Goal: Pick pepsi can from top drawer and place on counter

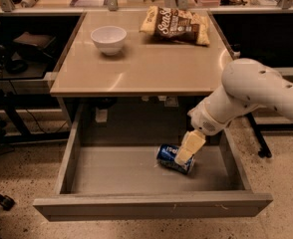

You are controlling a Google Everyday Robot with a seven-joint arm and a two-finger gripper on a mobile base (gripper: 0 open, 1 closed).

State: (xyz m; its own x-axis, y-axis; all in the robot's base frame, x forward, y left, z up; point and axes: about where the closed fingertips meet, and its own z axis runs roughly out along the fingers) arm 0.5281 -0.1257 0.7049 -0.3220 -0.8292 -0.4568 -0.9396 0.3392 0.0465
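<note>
Counter tan, top drawer out below its front edge | pepsi can on its side, long axis left-right, under front-right corner | gripper overlapping can's right end; open or closed: cannot tell.

Speckled tan floor, dark side desk, cluttered bench behind, warm indoor light.
</note>
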